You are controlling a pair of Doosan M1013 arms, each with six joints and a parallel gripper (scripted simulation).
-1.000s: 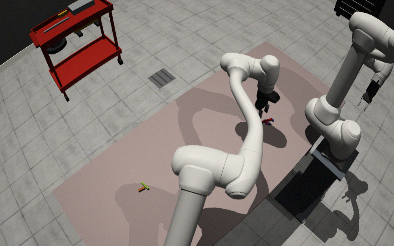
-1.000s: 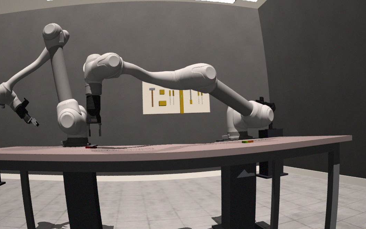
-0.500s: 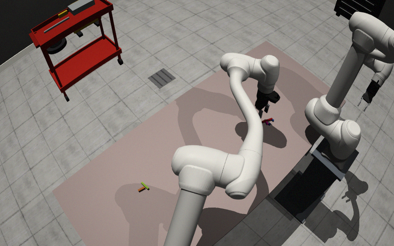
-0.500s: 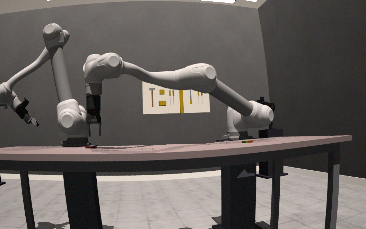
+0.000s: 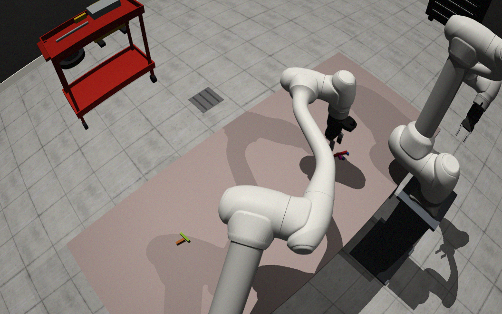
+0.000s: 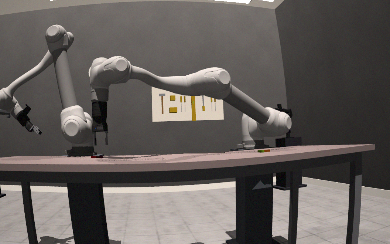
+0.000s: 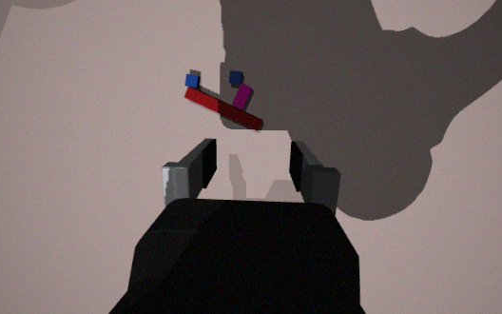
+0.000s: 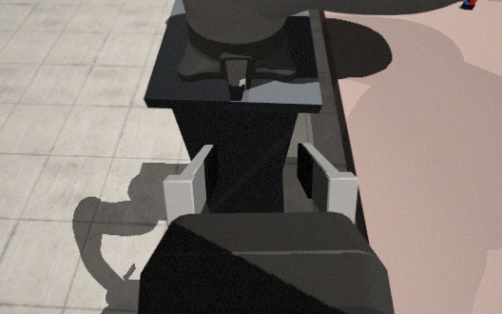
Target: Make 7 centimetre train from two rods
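Note:
My left gripper (image 5: 335,142) (image 6: 101,142) (image 7: 253,155) is open and empty, above the table beside a small group of rods. A red rod (image 7: 202,100) (image 6: 97,156) lies flat; one end of a magenta rod (image 7: 242,96) is at its side, at an angle. One blue rod (image 7: 192,81) is close to the red rod's left end, another blue rod (image 7: 236,77) by the magenta rod's far end. A lime rod (image 5: 184,237) (image 6: 261,151) and an orange rod (image 5: 180,241) (image 6: 267,150) lie far off, at an angle, very close together. My right gripper (image 5: 461,136) (image 8: 257,160) is open and empty, off the table.
The left arm (image 5: 321,171) reaches over the pink table (image 5: 128,222). The right arm's pedestal (image 8: 243,157) stands by the table edge, in line with the right gripper's view. A red cart (image 5: 109,80) stands on the floor beyond the table.

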